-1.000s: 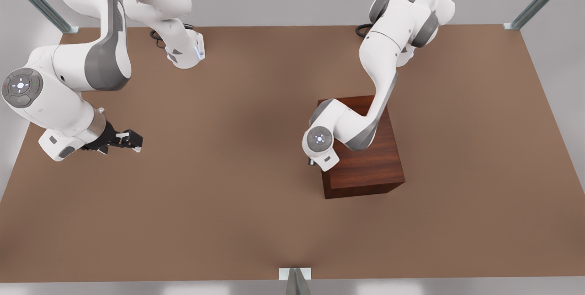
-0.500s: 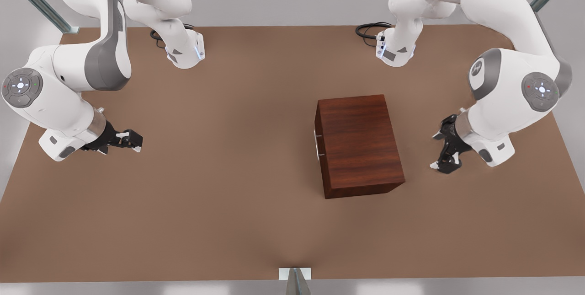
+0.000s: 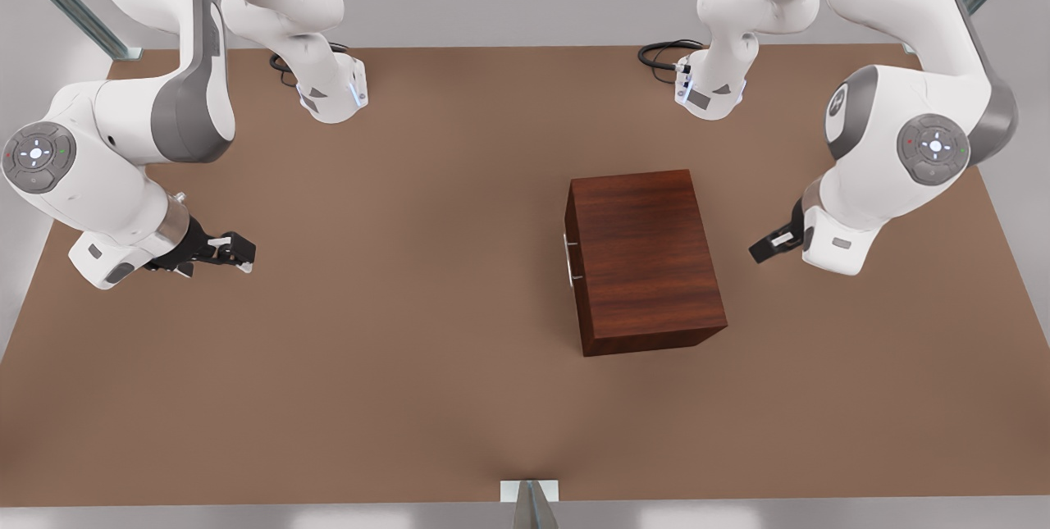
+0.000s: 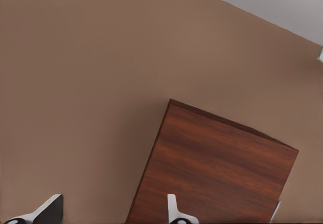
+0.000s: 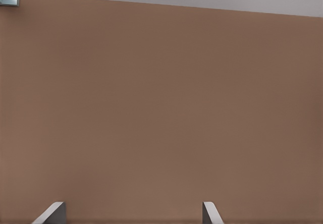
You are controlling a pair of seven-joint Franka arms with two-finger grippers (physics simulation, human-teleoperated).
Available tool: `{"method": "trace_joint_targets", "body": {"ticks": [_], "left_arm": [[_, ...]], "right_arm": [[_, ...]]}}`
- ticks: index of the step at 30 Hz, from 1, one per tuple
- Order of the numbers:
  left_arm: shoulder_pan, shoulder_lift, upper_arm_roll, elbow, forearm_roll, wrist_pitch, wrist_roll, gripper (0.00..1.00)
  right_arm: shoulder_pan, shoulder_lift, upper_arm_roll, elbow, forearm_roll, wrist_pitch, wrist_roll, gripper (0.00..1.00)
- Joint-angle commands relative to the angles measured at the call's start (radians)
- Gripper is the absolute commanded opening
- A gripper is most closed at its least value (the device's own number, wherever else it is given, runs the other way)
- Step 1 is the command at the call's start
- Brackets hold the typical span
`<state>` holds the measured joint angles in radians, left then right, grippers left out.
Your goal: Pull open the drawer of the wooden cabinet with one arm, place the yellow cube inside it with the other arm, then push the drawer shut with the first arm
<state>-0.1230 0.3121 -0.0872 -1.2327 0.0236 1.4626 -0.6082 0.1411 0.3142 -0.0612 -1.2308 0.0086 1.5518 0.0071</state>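
The wooden cabinet [image 3: 644,258] stands right of the table's middle, and its top also fills part of the left wrist view [image 4: 217,168]. Its drawer is shut, with the silver bar handle [image 3: 568,258] on the face toward the front view's left. My left gripper [image 3: 767,248] hovers open just off the cabinet's opposite side, its fingertips [image 4: 50,209] wide apart. My right gripper [image 3: 242,254] waits open over bare table at the front view's far left, fingertips [image 5: 209,211] spread. The yellow cube is out of view.
The brown table [image 3: 410,332] stretches wide between the two arms and in front of the cabinet. Both arm bases [image 3: 332,94] stand at the back edge with cables. Metal frame posts [image 3: 529,500] mark the front middle and back corners.
The left arm left the cabinet's handle side, swung to the cabinet's other side, and its gripper has since risen and turned toward the cabinet. The drawer stays shut. The right arm has not moved.
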Motion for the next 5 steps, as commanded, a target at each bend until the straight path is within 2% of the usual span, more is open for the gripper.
{"method": "trace_joint_targets", "body": {"ticks": [1,5], "left_arm": [[-0.003,0.001,0.0,0.001,0.004,0.018,0.585,1.0],[-0.023,0.004,0.001,-0.001,0.004,0.041,0.582,1.0]], "right_arm": [[0.0,-0.001,0.0,0.0,0.001,-0.001,-0.004,1.0],[0.002,-0.001,0.0,0.0,0.001,-0.001,-0.004,1.0]]}}
